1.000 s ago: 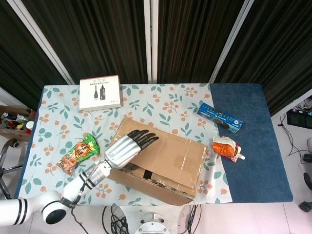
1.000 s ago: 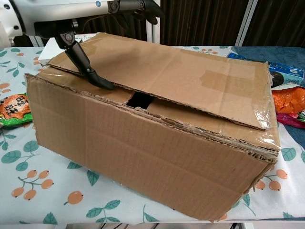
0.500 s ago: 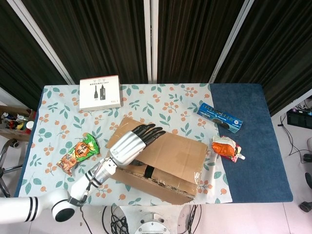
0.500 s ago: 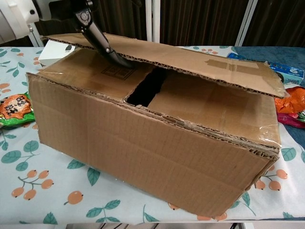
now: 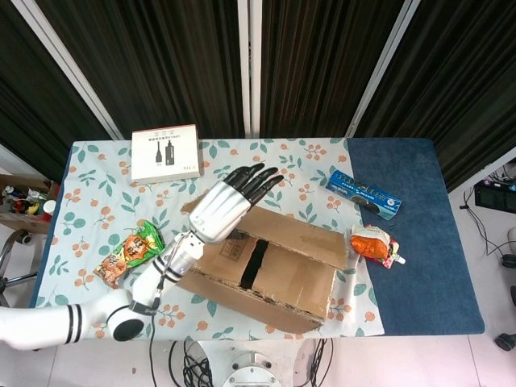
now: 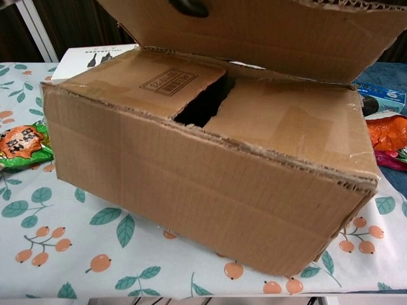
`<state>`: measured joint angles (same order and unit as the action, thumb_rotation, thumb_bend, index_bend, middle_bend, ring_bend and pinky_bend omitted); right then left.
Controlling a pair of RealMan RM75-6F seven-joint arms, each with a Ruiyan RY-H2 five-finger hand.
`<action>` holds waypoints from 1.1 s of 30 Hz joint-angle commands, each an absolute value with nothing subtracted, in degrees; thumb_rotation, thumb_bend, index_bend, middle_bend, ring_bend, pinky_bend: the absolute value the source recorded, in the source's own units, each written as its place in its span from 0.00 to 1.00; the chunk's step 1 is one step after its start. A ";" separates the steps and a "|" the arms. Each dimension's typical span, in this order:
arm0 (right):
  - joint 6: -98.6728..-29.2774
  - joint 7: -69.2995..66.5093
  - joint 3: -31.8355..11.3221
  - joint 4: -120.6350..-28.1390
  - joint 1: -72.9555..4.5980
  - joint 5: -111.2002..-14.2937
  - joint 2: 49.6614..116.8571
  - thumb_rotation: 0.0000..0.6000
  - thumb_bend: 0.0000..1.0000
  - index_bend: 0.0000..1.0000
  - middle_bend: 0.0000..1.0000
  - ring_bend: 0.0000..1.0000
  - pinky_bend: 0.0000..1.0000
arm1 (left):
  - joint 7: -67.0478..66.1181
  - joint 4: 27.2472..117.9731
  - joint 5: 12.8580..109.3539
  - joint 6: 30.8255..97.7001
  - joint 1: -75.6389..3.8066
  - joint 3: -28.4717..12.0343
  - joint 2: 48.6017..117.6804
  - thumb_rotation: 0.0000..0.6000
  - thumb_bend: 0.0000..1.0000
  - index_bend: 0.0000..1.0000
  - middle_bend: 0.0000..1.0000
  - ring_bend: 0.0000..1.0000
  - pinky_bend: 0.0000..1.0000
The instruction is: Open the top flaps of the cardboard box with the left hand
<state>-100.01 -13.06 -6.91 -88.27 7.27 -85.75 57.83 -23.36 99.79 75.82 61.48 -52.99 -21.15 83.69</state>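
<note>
1. Cardboard box (image 5: 266, 270) stands near the front edge of the surface (image 5: 306, 173), on the flowered cloth (image 5: 97, 201); its walls are brown corrugated board with rough, frayed edges.
2. The far top flap (image 6: 267, 32) is lifted up and stands tilted over the box; in the chest view its underside fills the top of the picture.
3. The left hand (image 5: 230, 205) is at the left end of this raised flap. Its fingers (image 5: 256, 179) are stretched out nearly straight and only slightly apart, pointing away from the robot. In the chest view one dark fingertip shows against the underside of the flap, touching it. The hand does not grip the flap but only props it.
4. The two inner flaps (image 6: 159, 79) lie flat and closed, with a dark gap between them. One has a small printed stamp.
5. The right hand is in neither view.
6. Other things on the surface: a flat white box (image 5: 165, 151) at the far left, a shiny snack bag (image 5: 129, 254) left of the cardboard box, a blue packet (image 5: 364, 194) and an orange pouch (image 5: 373, 243) on the right.
</note>
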 commanded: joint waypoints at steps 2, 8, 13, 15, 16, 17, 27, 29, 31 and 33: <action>-99.88 -13.87 -6.88 -87.60 7.41 -85.59 57.76 1.00 0.23 0.00 0.00 0.00 0.00 | -25.26 88.97 76.18 62.64 -59.78 -25.15 91.10 1.00 0.12 0.03 0.04 0.06 0.18; -99.61 -15.58 -7.05 -86.76 7.44 -85.29 57.46 1.00 0.24 0.00 0.00 0.00 0.00 | -26.14 77.22 72.60 60.15 -67.45 -29.23 97.60 1.00 0.12 0.01 0.03 0.06 0.18; -99.42 -16.83 -7.45 -86.41 7.33 -84.90 57.17 1.00 0.24 0.00 0.00 0.00 0.00 | -28.04 70.27 69.67 58.99 -72.08 -30.61 101.65 1.00 0.12 0.01 0.02 0.06 0.18; -99.13 -17.32 -7.54 -86.12 7.27 -84.62 57.15 1.00 0.24 0.00 0.00 0.00 0.00 | -28.31 68.59 69.22 58.94 -72.93 -30.41 102.33 1.00 0.12 0.01 0.02 0.06 0.18; -98.94 -17.52 -7.55 -85.94 7.24 -84.49 57.16 1.00 0.24 0.00 0.00 0.00 0.00 | -28.31 68.24 69.06 59.02 -72.99 -30.23 102.38 1.00 0.12 0.01 0.02 0.06 0.18; -98.68 -17.78 -7.59 -85.68 7.18 -84.29 57.19 1.00 0.24 0.00 0.00 0.00 0.00 | -28.22 68.21 68.85 59.18 -72.80 -29.91 102.22 1.00 0.12 0.01 0.02 0.06 0.18; -97.94 -17.53 -7.98 -85.31 6.41 -84.38 57.25 1.00 0.24 0.00 0.00 0.00 0.00 | -33.50 89.28 59.51 60.90 -64.45 -27.50 91.85 1.00 0.12 0.01 0.03 0.06 0.18; -97.89 -16.92 -7.94 -85.86 6.15 -84.83 57.23 1.00 0.24 0.00 0.00 0.00 0.00 | -35.54 96.48 55.35 61.62 -62.70 -27.35 89.04 1.00 0.12 0.01 0.03 0.06 0.18; -97.84 -16.33 -7.79 -86.50 5.88 -85.46 57.26 1.00 0.24 0.00 0.00 0.00 0.00 | -37.32 101.84 53.01 62.58 -61.43 -26.49 86.69 1.00 0.12 0.01 0.03 0.06 0.18; -97.77 -15.71 -7.56 -86.97 5.71 -85.99 57.34 1.00 0.24 0.00 0.00 0.00 0.00 | -38.38 106.03 51.58 63.36 -60.30 -25.24 84.94 1.00 0.12 0.01 0.03 0.06 0.18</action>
